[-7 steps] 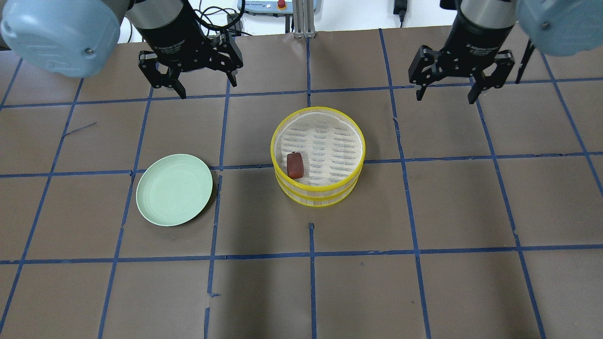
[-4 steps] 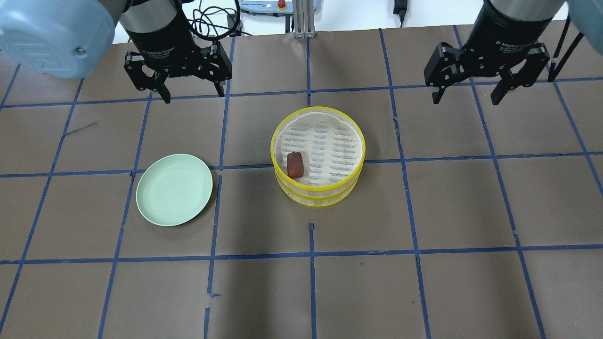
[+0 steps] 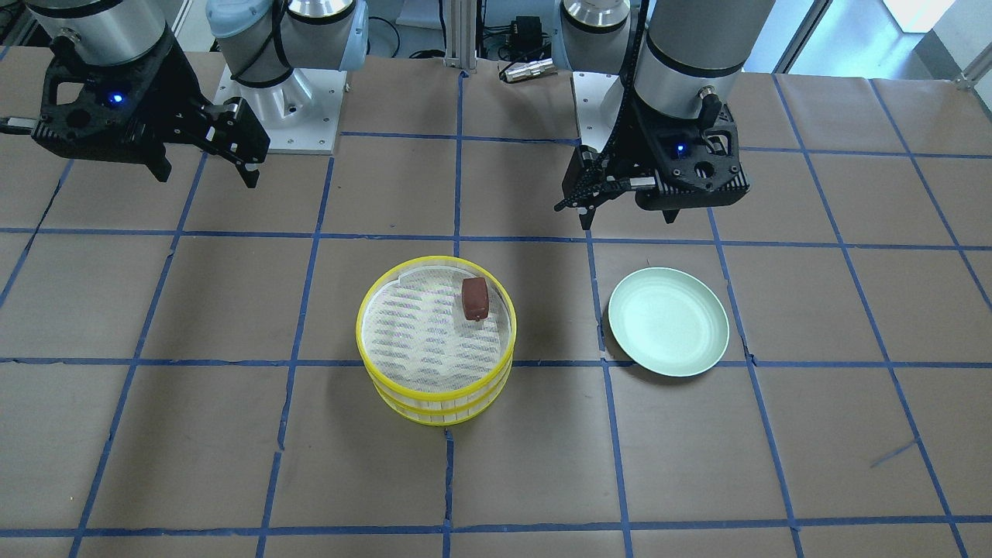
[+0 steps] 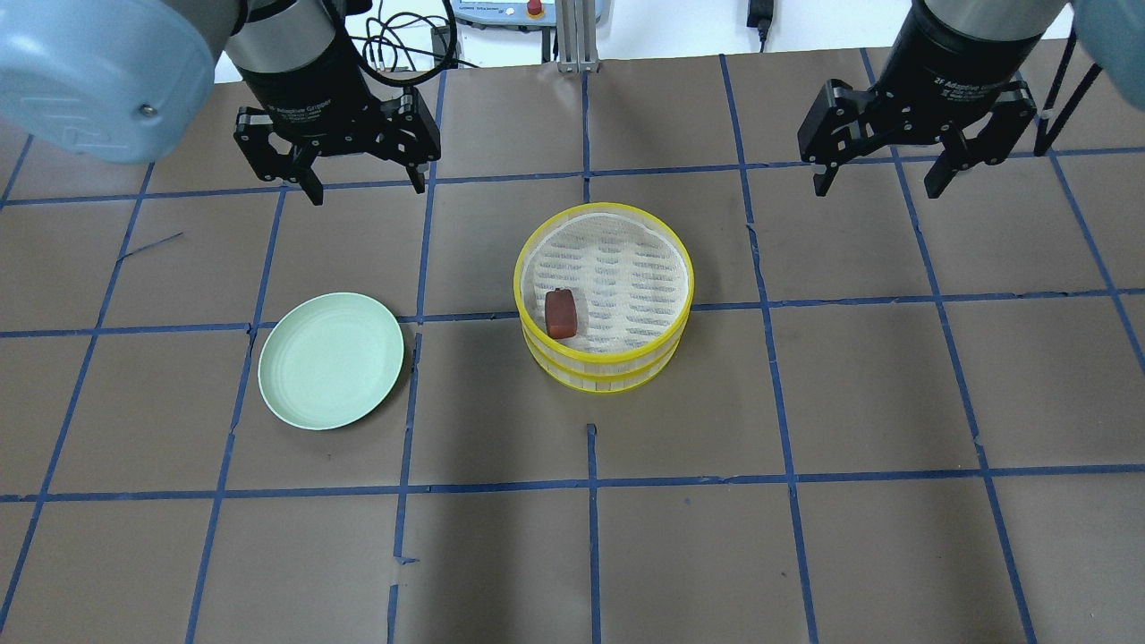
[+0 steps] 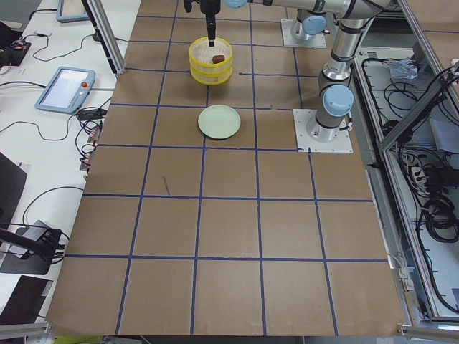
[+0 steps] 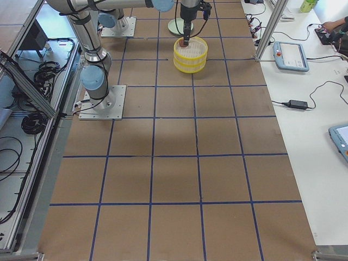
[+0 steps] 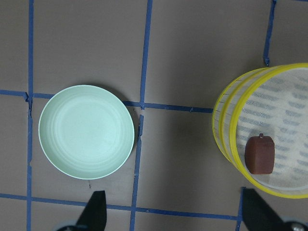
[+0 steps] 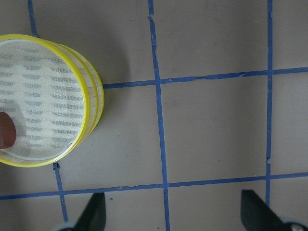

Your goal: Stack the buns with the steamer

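A yellow-rimmed steamer (image 4: 664, 353) of two stacked tiers stands mid-table, also in the front view (image 3: 387, 387). A reddish-brown bun (image 4: 561, 314) lies on its mesh near the rim, and shows in the front view (image 3: 474, 298) and the left wrist view (image 7: 260, 154). The white bun is out of view. My left gripper (image 4: 367, 190) is open and empty, hovering beyond the plate and to the steamer's left. My right gripper (image 4: 875, 191) is open and empty, hovering to the steamer's right.
An empty pale green plate (image 4: 331, 360) lies on the table left of the steamer, also in the left wrist view (image 7: 86, 138). Brown paper with blue tape lines covers the table. Cables and a control box sit past the far edge.
In the overhead view my left gripper has shifted to the left and my right gripper to the right, away from the steamer. Both stay open. The steamer, bun and plate have not moved.
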`<state>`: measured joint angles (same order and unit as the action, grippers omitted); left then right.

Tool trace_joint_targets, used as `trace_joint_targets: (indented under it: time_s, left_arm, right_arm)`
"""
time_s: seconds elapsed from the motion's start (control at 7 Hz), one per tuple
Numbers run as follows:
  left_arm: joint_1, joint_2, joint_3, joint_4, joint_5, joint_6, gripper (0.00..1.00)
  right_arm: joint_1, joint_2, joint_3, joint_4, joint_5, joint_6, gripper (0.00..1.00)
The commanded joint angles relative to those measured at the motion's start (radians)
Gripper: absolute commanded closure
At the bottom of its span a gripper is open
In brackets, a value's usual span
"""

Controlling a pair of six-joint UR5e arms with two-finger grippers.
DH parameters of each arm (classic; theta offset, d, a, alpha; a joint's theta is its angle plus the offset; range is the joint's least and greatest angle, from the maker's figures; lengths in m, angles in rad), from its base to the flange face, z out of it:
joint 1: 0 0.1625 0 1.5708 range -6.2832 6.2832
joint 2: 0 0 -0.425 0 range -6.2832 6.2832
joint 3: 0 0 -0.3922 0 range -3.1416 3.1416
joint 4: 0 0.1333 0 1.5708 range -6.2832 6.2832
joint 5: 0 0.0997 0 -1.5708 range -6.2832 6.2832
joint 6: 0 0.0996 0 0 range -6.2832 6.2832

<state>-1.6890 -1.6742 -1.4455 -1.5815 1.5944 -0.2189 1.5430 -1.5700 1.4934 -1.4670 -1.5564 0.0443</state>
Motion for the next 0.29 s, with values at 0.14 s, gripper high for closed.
trace_joint_targets:
  time_s: [0.14]
  left_arm:
    - [-0.001, 0.001, -0.009, 0.0, 0.003, 0.0, 0.0]
  right_arm:
    - [0.0, 0.002, 0.002, -0.003, 0.004, 0.003, 0.0]
